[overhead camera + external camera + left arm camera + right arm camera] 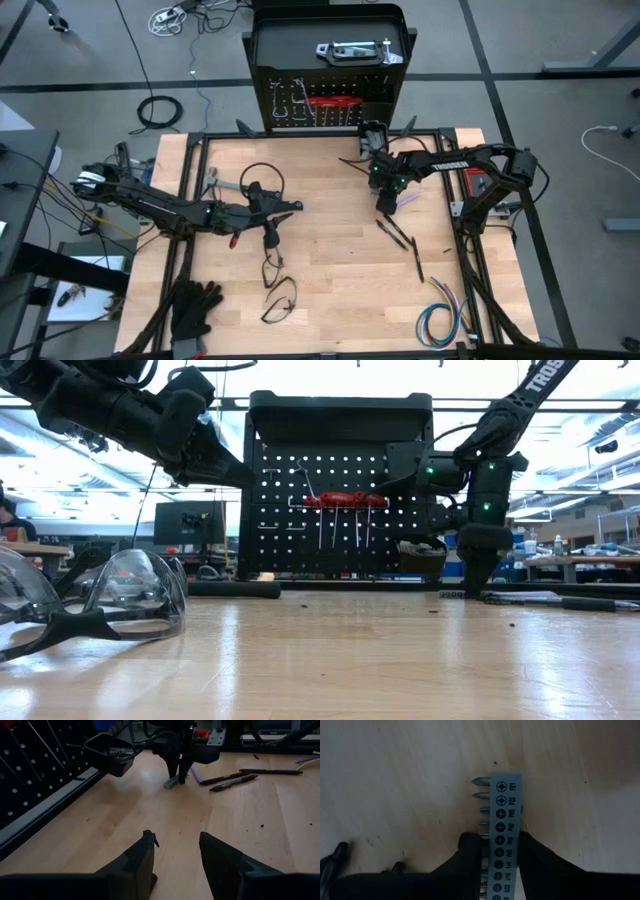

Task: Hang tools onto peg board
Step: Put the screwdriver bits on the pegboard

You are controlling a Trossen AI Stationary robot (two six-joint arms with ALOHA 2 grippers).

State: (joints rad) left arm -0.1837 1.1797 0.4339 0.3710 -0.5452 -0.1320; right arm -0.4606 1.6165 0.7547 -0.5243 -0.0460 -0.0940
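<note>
- Looking straight down from the high view, the peg board (330, 100) stands at the far edge of the tabletop (320, 300) and already carries a red-handled set (335, 101) and some silver pieces on its hooks, with a silver tool (352, 50) lying on its top. The right jaws (387, 200) point down at the wood just in front of the board; dark pens (400, 240) lie loose just this side of them. The left jaws (290, 207) wait over the middle of the tabletop, black gloves (195, 310) and a wire bundle (440, 320) near the front edge.
- At tabletop height, the red-handled set (343, 500) hangs on the board (330, 510); the right arm (485, 510) stands beside it, with its tips down at the tabletop. Clear safety glasses (100, 605) sit close to this camera.
- From the left wrist, the left jaws (177, 857) stand apart with nothing between them. Ahead, the right arm's tips touch a small grey piece (170, 782) beside the board's small black bin (112, 757).
- From the right wrist, the right jaws (500, 852) are closing on a grey bit holder (505, 835), one finger on each long side, the strip lying on the wood.
- Judgement: the task is partly done; this holder has yet to be lifted to the board.
</note>
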